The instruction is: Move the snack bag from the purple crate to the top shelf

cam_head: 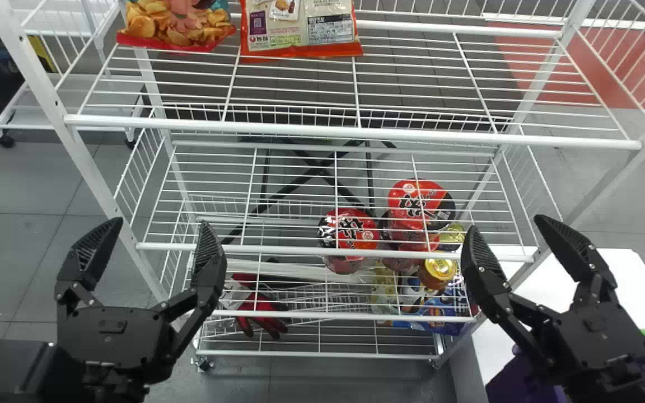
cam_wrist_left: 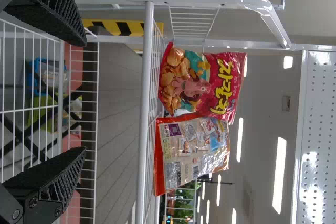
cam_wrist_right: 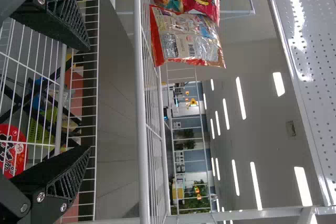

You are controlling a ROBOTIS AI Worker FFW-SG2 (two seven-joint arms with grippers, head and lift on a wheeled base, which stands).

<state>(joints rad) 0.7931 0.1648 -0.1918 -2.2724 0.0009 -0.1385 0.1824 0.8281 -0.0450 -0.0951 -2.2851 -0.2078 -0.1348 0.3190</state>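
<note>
My left gripper (cam_head: 160, 224) stands open before the rack's left part, with nothing between its fingers. Farther right, my right gripper (cam_head: 506, 224) is open and empty too, above a white surface. Partly behind the right arm, at the lower right corner, is the purple crate (cam_head: 510, 378); its contents are hidden. On the top shelf (cam_head: 356, 132) lie a red chip bag (cam_head: 177, 22) and an orange-edged snack bag (cam_head: 300, 28), side by side. In the left wrist view the chip bag (cam_wrist_left: 199, 82) stands beyond the open left gripper (cam_wrist_left: 84, 97). The right wrist view shows the orange-edged bag (cam_wrist_right: 186, 38) and the open right gripper (cam_wrist_right: 89, 98).
Lower rack levels hold red noodle cups (cam_head: 350, 229), a yellow-lidded jar (cam_head: 439, 271), blue packs (cam_head: 440, 313) and red gloves (cam_head: 261, 313). A white tabletop (cam_head: 616, 274) adjoins the rack's right side. White rack posts (cam_head: 65, 134) rise beside both grippers.
</note>
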